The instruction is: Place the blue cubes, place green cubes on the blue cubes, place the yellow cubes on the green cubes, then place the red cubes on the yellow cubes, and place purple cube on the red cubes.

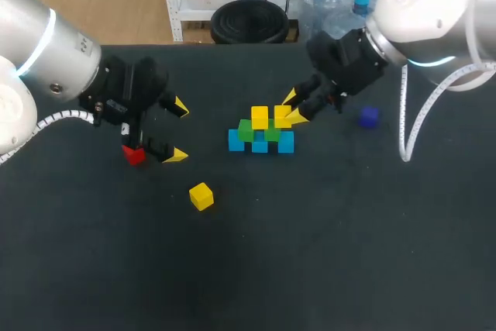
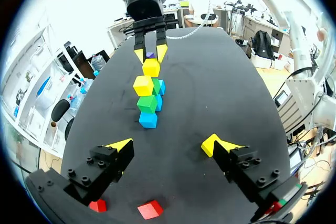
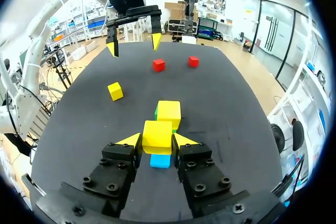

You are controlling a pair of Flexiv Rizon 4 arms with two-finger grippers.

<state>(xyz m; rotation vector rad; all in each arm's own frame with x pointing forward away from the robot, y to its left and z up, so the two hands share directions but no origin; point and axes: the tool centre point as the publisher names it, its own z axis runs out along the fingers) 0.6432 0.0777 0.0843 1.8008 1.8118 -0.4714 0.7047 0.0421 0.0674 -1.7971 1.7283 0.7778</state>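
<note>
- Head view: the left gripper (image 1: 177,131) hangs released, fingers spread with nothing between them. A red cube (image 1: 134,154) lies just behind one fingertip, and a loose yellow cube (image 1: 201,195) lies near, off to that finger's side.
- The right gripper (image 1: 293,108) is clenched on the held yellow cube (image 1: 280,113), which sits on the green cubes (image 1: 246,129) above the blue cubes (image 1: 260,145). A second yellow cube (image 1: 260,116) is just beside it. The purple cube (image 1: 369,117) lies behind this gripper, beside its wrist.
- Left wrist view: two red cubes (image 2: 150,209) lie under the spread left gripper (image 2: 166,144), and the stack stands well ahead.
- Right wrist view: both fingertips (image 3: 131,140) press the held yellow cube (image 3: 157,132) from opposite sides. The second yellow cube (image 3: 169,113) is just ahead, and the loose yellow cube (image 3: 115,91) lies farther ahead.
</note>
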